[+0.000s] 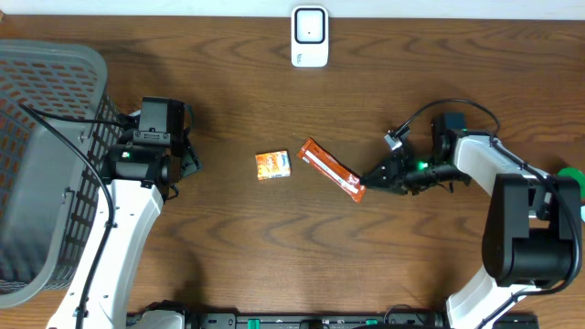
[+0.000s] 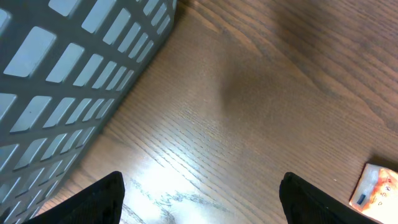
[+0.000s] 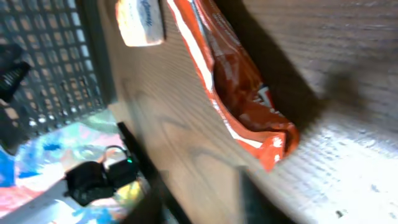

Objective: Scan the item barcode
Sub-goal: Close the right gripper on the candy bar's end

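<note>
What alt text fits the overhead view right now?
Right pincer at one end of an orange wrapper mid-table, a small orange box beside it. Left pincer open by a grey basket; white scanner at the far edge.

Basket (image 1: 55,64) sits far left on the table (image 1: 274,265). Scanner (image 1: 310,37) at back edge, ctr. Mid-table: small box (image 1: 272,164), w/ snack packet (image 1: 331,169) just to its right, lying diagonal. Both well apart from basket.
</note>
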Controlling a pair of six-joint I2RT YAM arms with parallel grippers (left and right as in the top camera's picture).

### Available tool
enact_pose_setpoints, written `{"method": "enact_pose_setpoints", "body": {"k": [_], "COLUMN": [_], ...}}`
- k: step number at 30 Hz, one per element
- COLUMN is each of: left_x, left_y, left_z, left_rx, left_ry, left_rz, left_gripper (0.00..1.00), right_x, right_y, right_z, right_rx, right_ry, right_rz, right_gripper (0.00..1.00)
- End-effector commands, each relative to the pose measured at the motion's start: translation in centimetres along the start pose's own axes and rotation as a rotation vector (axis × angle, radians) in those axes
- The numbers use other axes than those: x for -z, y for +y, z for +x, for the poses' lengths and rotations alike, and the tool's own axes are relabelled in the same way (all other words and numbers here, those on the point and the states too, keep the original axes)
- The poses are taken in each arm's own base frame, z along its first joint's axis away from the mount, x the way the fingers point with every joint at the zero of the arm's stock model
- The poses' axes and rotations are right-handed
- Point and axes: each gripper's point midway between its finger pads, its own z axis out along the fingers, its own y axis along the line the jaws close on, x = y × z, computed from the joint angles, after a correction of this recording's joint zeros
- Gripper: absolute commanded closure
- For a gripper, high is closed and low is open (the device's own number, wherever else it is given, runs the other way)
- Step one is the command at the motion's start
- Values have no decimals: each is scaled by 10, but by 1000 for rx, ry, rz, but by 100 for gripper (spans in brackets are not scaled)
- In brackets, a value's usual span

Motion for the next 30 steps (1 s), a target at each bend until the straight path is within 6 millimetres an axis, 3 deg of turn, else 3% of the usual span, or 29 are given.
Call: {"method": "enact_pose_setpoints", "body": {"k": [1, 3, 8, 16, 22, 30], "left_x": [-1, -1, -1, -1, -1, -1], "left_y": [1, 1, 1, 1, 1, 1], "left_z": [1, 1, 1, 1, 1, 1], "left_rx": [9, 9, 9, 9, 9, 9], "left_ry": [4, 4, 4, 4, 4, 4], "left_rz": [-7, -7, -7, -7, -7, -7], "left_gripper": [20, 20, 20, 20, 20, 20], "right_x": [14, 16, 7, -22, -44, -74], "right_y": [45, 60, 55, 72, 64, 12], "right_z": [-9, -10, -8, -16, -22, -20], "right_rx": [-9, 6, 34, 98, 112, 8], "right_ry": [-43, -44, -30, -9, -13, 41], "right_rz": [-183, -264, -221, -212, -118, -36], "right_gripper": [99, 99, 99, 99, 99, 99]}}
